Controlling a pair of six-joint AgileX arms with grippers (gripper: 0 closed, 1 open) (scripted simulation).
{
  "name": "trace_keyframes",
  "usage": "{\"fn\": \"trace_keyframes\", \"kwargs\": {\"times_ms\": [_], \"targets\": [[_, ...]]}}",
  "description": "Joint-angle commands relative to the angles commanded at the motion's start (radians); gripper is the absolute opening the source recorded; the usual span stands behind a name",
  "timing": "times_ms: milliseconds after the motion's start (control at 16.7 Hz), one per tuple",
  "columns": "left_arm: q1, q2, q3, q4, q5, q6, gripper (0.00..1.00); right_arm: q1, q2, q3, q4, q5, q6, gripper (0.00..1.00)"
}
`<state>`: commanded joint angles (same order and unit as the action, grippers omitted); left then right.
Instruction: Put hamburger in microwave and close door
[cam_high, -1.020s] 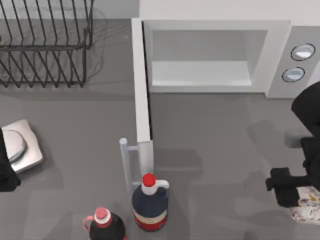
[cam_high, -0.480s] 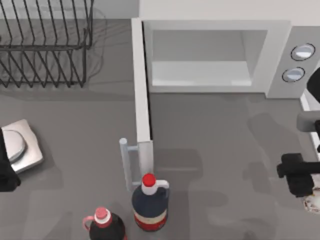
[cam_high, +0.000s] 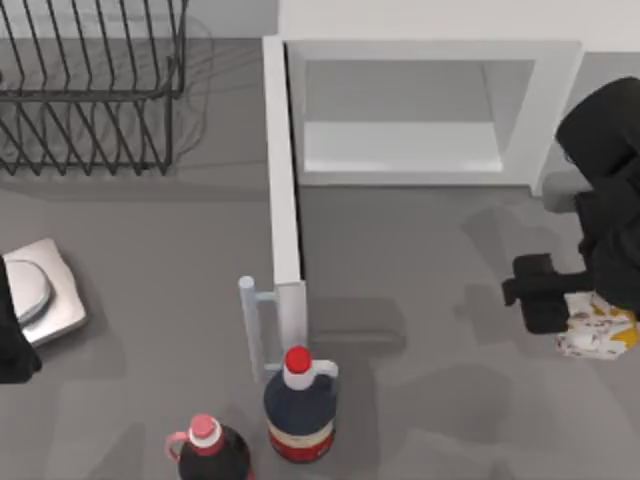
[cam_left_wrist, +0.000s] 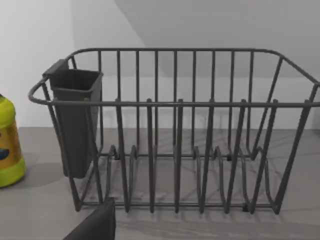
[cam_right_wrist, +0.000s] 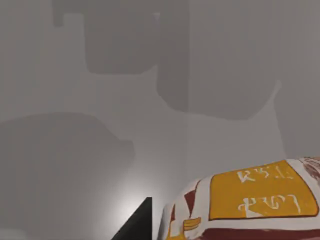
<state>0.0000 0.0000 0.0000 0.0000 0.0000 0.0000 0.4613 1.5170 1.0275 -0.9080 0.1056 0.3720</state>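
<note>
Right gripper (cam_high: 572, 318): clamped on the hamburger (cam_high: 596, 330), held over the table's right side, in front of the microwave (cam_high: 420, 50) and well short of its cavity. Hamburger: wrapped, cream with orange-yellow panels. Door (cam_high: 283, 170): swung fully open, its handle (cam_high: 249, 325) near a red-capped bottle (cam_high: 300, 404). Left gripper (cam_high: 12, 345): parked at the left edge beside a scale (cam_high: 45, 295), fingers unreadable; a wire rack (cam_left_wrist: 175, 130) lies ahead of it. Status, as judged: pickup done; insertion and door closing outstanding.

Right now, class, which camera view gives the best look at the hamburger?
The right wrist view: the hamburger sits close up, its orange label and red markings plain. The top view has the hamburger small, partly under the right gripper. The left wrist view faces a wire rack.
</note>
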Motion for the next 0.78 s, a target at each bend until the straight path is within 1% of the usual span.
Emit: {"fn": "trace_keyframes", "kwargs": {"times_ms": [240,780], "targets": [[0.000,0.000,0.000,0.000,0.000,0.000,1.00,0.054,0.200,0.068,0.302,0.122,-0.013,0.00],[0.000,0.000,0.000,0.000,0.000,0.000,1.00,0.173,0.636,0.202,1.147,0.425,-0.066,0.00]]}}
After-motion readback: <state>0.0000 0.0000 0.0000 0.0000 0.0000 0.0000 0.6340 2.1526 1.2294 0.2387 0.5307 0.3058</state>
